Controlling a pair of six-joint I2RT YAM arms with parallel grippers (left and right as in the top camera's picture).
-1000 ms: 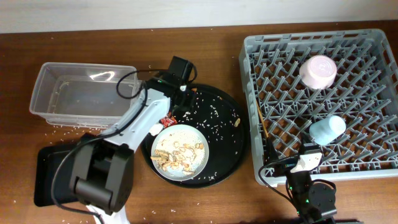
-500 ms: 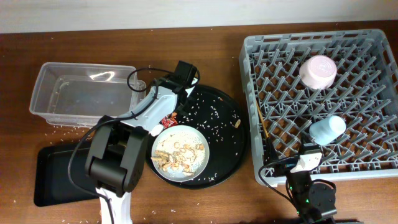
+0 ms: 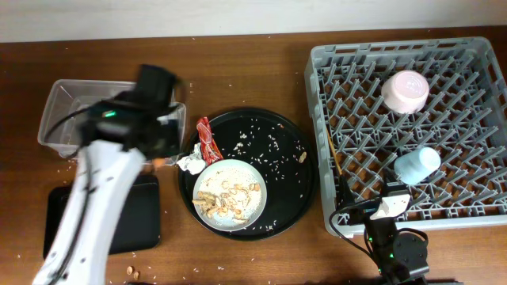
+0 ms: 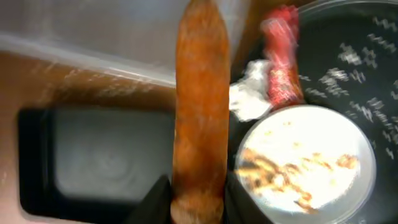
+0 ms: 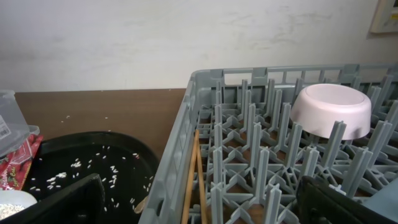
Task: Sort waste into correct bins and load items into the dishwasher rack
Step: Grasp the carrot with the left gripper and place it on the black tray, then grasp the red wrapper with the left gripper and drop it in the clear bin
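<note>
Left claw (image 4: pixel 198 202), blurry, around carrot piece (image 4: pixel 200 93)

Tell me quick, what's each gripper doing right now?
Left gripper: shut on the orange carrot piece.
Right gripper: open, nothing between its fingers.

Orange carrot (image 4: pixel 200 106), red wrapper (image 4: pixel 283 62), grey rack (image 3: pixel 396 46)
</note>
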